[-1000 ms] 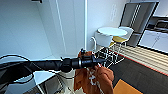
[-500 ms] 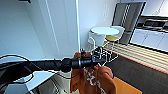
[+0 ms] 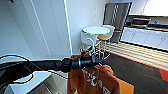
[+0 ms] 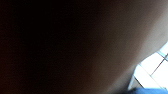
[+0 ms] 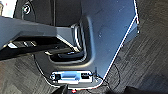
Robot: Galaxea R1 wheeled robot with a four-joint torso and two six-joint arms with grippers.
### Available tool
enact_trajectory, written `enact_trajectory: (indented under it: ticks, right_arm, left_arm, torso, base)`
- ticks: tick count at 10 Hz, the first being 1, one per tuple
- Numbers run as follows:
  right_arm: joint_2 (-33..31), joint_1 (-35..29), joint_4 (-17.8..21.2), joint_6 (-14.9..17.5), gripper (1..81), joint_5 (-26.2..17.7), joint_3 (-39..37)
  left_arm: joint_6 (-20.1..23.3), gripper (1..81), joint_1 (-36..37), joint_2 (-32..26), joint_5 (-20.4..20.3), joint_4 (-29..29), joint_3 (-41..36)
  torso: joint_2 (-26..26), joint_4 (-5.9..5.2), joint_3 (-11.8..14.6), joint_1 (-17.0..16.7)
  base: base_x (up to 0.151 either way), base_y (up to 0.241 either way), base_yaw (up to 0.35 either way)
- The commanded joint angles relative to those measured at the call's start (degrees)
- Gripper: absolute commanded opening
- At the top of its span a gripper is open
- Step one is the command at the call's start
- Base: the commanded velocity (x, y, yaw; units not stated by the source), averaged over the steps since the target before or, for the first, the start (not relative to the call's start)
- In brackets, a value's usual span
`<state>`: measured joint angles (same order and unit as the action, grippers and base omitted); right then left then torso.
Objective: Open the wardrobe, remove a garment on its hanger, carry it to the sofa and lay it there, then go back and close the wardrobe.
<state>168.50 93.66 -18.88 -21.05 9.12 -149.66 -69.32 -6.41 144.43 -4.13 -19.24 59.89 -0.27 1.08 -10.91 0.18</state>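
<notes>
Left arm: reaches in from the left of the head view, stretched out level across the middle.
Left gripper (image 3: 101, 61): at the arm's end; fingers too blurred to judge how far apart; a grip on the hanger cannot be confirmed.
Hanger (image 3: 92, 43): thin white hook curves up above the gripper; the rest is hidden by the arm.
Hoodie (image 3: 93, 80): orange, white lettering, hangs directly below the gripper; lower part cut off by the frame edge.
Left wrist view: almost wholly dark, nothing identifiable.
Right wrist view: robot body over dark floor; right gripper state cannot be told.
Background: round white table (image 3: 96, 30), steel fridge (image 3: 117, 20), kitchen counter (image 3: 147, 35).
White panels (image 3: 42, 30): blurred; wardrobe or wall undetermined.
</notes>
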Motion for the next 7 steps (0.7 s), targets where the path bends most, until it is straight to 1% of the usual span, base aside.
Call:
enact_trajectory:
  ticks: [1, 7]
  right_arm:
    - [-0.3, 0.0, -0.2, 0.0, 81.1, -3.1, 0.1]
    - [0.0, -0.4, -0.2, 0.0, 81.1, -3.1, 0.0]
  left_arm:
    - [0.4, 1.0, 10.8, -0.4, -4.7, -2.3, -2.6]
    - [0.4, 1.0, 10.8, -0.3, -4.2, -3.1, -3.6]
  torso:
    - [0.0, 0.0, 0.0, 0.0]
    - [0.0, 0.0, 0.0, 0.0]
  base:
    - [0.0, 0.0, -0.232]
    - [0.0, 0.0, -0.232]
